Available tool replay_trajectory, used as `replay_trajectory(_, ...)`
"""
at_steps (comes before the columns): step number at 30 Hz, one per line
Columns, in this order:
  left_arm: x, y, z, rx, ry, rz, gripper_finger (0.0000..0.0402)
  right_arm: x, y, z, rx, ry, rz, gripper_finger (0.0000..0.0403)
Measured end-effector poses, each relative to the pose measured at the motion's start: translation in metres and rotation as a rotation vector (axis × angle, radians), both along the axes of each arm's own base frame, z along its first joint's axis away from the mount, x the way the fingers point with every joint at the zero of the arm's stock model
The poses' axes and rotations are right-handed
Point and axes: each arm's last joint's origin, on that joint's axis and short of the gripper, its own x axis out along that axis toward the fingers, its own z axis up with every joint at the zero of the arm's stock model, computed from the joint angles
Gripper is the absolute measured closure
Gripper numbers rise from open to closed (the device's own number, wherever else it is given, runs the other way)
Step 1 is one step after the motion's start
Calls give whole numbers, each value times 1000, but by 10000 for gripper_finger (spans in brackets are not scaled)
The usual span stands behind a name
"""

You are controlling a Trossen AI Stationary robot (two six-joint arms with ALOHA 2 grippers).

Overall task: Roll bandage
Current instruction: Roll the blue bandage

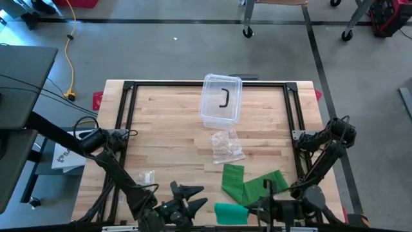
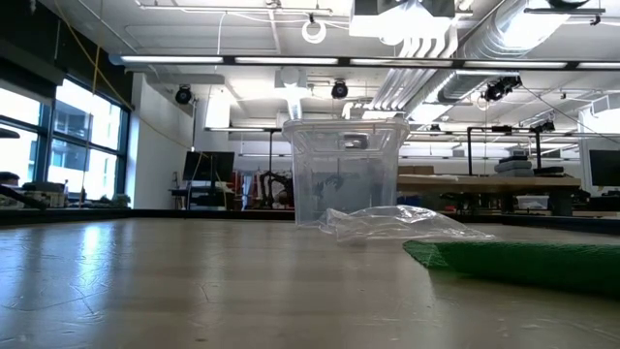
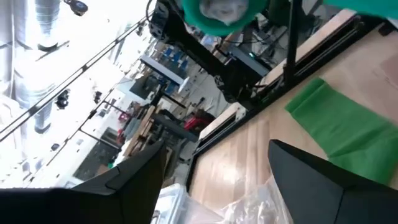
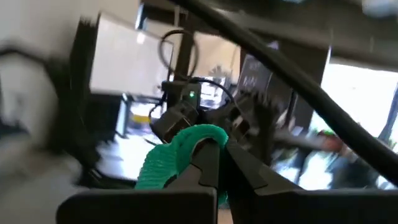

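Our left gripper (image 1: 193, 198) stands open near the table's front edge, touching nothing. Just to its right, the green bandage (image 1: 248, 182) trails onto the wood, its rolled end pinched in our closed right gripper (image 1: 254, 209). With one grip only, the roll may loosen or slip free.

I am seeing a clear plastic box (image 1: 221, 100) standing upright on the wooden table (image 1: 161, 122), far ahead of both grippers. A crumpled clear bag (image 1: 226, 145) is lying nearer them, just beside that box.
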Motion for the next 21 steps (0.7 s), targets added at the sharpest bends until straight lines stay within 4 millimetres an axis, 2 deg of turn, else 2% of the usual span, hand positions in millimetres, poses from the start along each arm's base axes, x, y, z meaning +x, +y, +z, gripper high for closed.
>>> replay_trajectory(4, 2, 1, 1, -15, -10, -13, 122, 10, -7, 0, 317, -6, 57, 402)
replay_trajectory(7, 6, 4, 5, -58, -50, -3, 122, 15, -10, 0, 423, -9, 85, 402)
replay_trajectory(12, 8, 7, 12, -65, -82, -7, 123, 20, -14, 0, 482, -18, 113, 402)
replay_trajectory(21, 14, 9, 23, -19, -123, -130, 145, 27, -20, 0, 493, -28, 91, 402)
